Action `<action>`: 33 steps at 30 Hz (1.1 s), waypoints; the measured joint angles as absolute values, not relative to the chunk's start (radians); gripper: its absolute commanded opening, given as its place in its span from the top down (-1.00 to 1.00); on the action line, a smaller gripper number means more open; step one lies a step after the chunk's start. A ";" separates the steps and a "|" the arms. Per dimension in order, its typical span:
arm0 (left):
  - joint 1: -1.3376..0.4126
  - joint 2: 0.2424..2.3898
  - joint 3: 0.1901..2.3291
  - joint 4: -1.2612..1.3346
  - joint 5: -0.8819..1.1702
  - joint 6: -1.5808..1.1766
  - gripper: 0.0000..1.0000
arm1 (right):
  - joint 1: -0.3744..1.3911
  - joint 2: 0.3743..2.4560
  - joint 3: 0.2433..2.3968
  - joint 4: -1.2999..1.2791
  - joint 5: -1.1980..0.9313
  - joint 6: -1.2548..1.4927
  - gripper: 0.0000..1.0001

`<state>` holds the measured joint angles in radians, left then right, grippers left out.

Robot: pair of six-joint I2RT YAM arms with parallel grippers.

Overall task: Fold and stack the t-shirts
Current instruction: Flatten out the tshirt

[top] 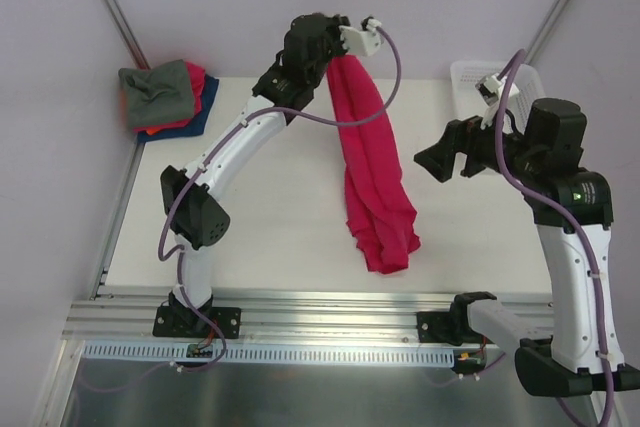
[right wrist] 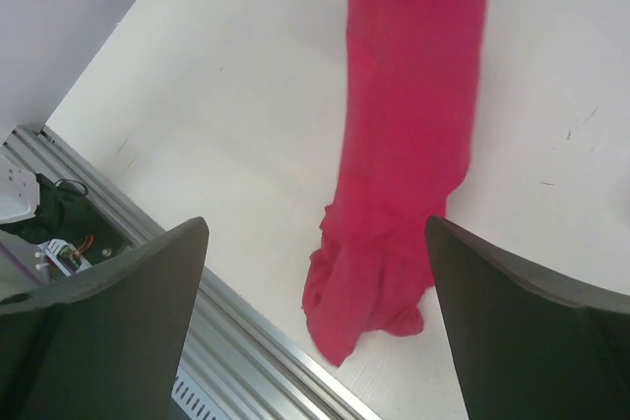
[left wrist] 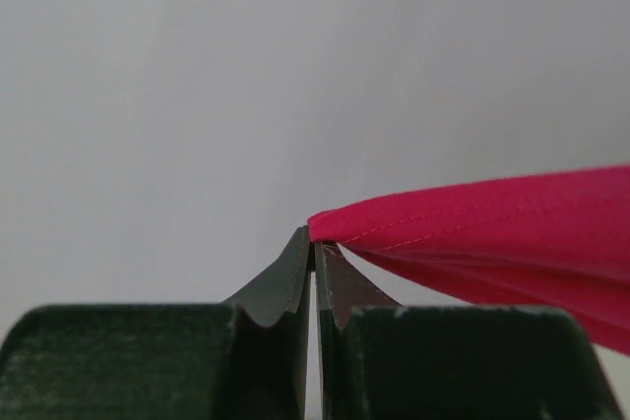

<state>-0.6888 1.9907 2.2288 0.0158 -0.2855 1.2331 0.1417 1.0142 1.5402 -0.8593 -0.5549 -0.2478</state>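
Left gripper [left wrist: 313,243] clamped on top edge of crimson t-shirt [top: 372,167]; shirt hangs lengthwise below. Right gripper [top: 436,160], jaws wide, empty, right of shirt's middle, apart.

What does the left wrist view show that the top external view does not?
Only the left wrist view: the left gripper pinched shut on a stitched edge of the red t-shirt. Only the top external view: the shirt's lower end bunched on the table, the stacked shirts at the far left corner, the white basket, the open right gripper. Both: the red t-shirt held by the left gripper.
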 measured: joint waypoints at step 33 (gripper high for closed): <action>-0.456 1.909 1.907 -0.543 -0.429 0.793 1.00 | 0.665 1.621 1.378 -0.953 -0.400 -0.403 -0.40</action>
